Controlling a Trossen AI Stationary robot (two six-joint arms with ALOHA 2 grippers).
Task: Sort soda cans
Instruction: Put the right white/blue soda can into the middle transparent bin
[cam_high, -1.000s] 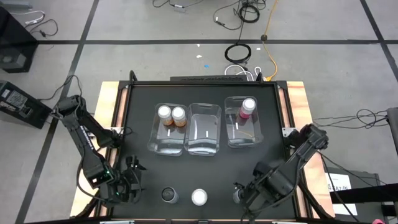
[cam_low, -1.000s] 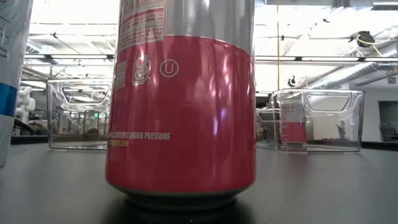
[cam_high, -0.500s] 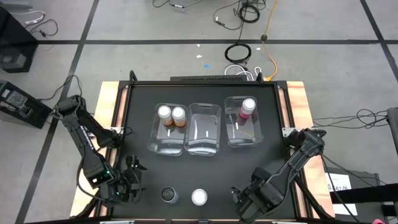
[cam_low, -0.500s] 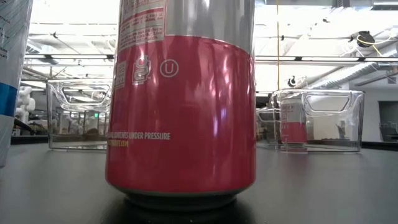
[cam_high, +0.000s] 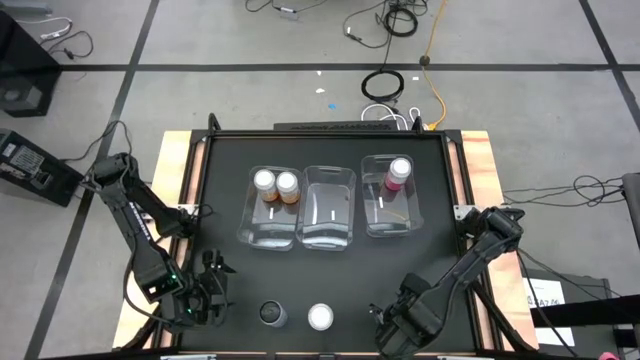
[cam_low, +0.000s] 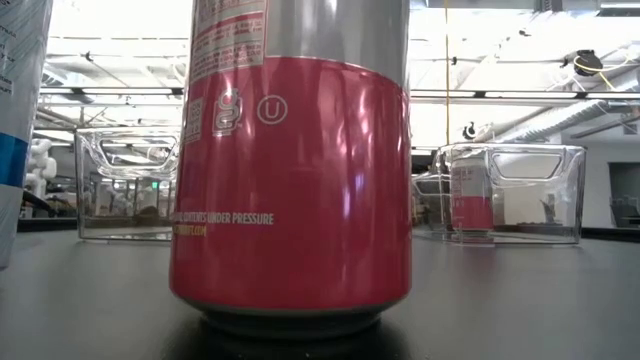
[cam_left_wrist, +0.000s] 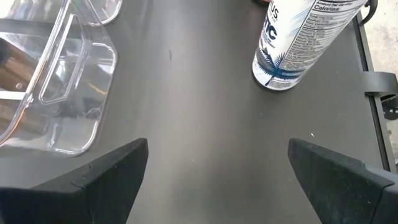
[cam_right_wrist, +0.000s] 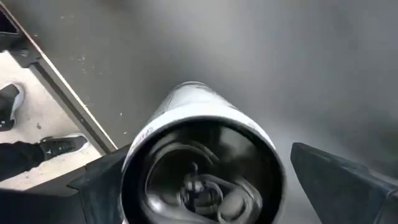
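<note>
Up close, right gripper (cam_right_wrist: 205, 180) has wide-spread fingers flanking a grey can (cam_right_wrist: 199, 168), shiny pull-tab top, not clamped. Pink can (cam_low: 290, 180), glossy cylinder, fills the low view, top cut off. Left gripper (cam_left_wrist: 217, 168) gapes empty near a white-blue can (cam_left_wrist: 292, 43). Farther off, clear plastic bins (cam_high: 327, 232) hold two orange cans (cam_high: 275, 186) and another pink one (cam_high: 399, 173).

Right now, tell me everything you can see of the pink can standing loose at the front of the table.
The pink can stands upright on the black table at its front edge, outside the bins. In the low view its body is glossy pink below and silver above, with small white print and a dark base rim. From above its top looks round and pale. Nothing touches it; a white-blue can stands to its left.
</note>
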